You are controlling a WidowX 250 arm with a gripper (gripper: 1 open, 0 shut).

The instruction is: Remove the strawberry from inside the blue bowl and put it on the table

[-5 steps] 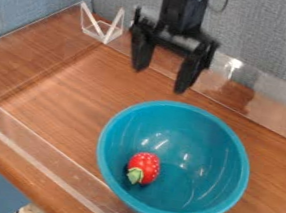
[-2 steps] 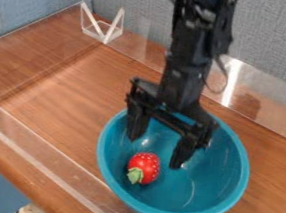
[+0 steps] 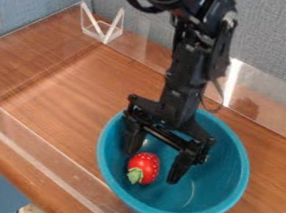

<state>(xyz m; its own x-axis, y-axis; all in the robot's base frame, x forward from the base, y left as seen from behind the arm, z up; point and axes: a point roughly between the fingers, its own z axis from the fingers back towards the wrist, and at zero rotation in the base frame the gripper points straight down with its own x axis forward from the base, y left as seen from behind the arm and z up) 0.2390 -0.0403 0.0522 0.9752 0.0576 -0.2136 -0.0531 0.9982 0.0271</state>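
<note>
Claw (image 3: pixel 155 163) wide open, nothing in it — pointing down into the bowl (image 3: pixel 222 186), lower right of the frame. Berry (image 3: pixel 142 167) sits inside the bowl, toward its left side, leafy cap facing the bottom of the frame. One fingertip is right by it; can't tell if they touch. Black arm (image 3: pixel 193 61) comes in from top center. Bowl's on the table (image 3: pixel 68 87) — clear wall (image 3: pixel 42 164) along the lower left.

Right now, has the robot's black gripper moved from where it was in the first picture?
Yes, the gripper came down from beyond the blue bowl to inside its rim.
</note>
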